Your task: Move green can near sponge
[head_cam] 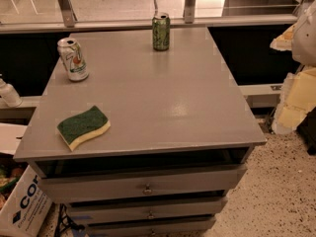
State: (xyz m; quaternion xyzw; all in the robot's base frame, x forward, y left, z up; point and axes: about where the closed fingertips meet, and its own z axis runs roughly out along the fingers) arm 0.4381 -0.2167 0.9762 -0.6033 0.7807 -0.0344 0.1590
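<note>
The grey bench (163,98) fills most of the view. Under its flat top sits a stack of drawers (148,184) with small metal pulls, the top one pulled slightly out. A speckled floor (281,191) lies to the right of it. At the lower left a white cardboard box (22,206) with dark lettering leans against the bench side.

The end effector (296,90) shows as pale white and yellowish parts at the right edge of the view. It is off the bench, well apart from everything on it and partly cut off by the frame. It is released, not clenched.

The sponge (84,126) lies flat near the front left corner of the bench, green side up, its yellow layer facing the front. The green can (161,31) stands upright at the far edge, about midway along it and well apart from the sponge. A white can (72,58) with green and orange print stands upright near the far left corner. It is left of the straight line between green can and sponge, not on it. A small white bottle (7,93) lies just beyond the bench's left side.
</note>
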